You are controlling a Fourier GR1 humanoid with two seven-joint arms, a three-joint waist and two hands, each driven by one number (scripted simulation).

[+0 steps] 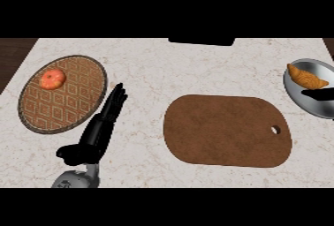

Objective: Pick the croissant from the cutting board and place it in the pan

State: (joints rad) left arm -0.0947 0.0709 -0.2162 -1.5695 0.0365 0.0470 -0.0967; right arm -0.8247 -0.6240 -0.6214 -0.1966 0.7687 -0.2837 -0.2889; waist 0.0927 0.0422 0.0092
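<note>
Left hand point(103, 119) resting open, fingers straight, nearest. Cutting board point(225, 130) to its right, bare. Right hand point(320, 93) at far edge, finger state indeterminate. Croissant point(306, 77) just beyond it inside pan point(306, 103), long axis diagonal, upper-left to lower-right.

- croissant point(307, 76) lies in pan point(314, 103) at right edge
- cutting board point(226, 130) bare, centre
- left hand point(104, 119) open beside patterned plate point(72, 101) with tomato point(53, 79)
- right hand point(320, 93) fingertips over pan

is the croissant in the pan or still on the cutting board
In the pan. The croissant lies inside the grey pan at the right edge; the brown cutting board has nothing on it.
</note>
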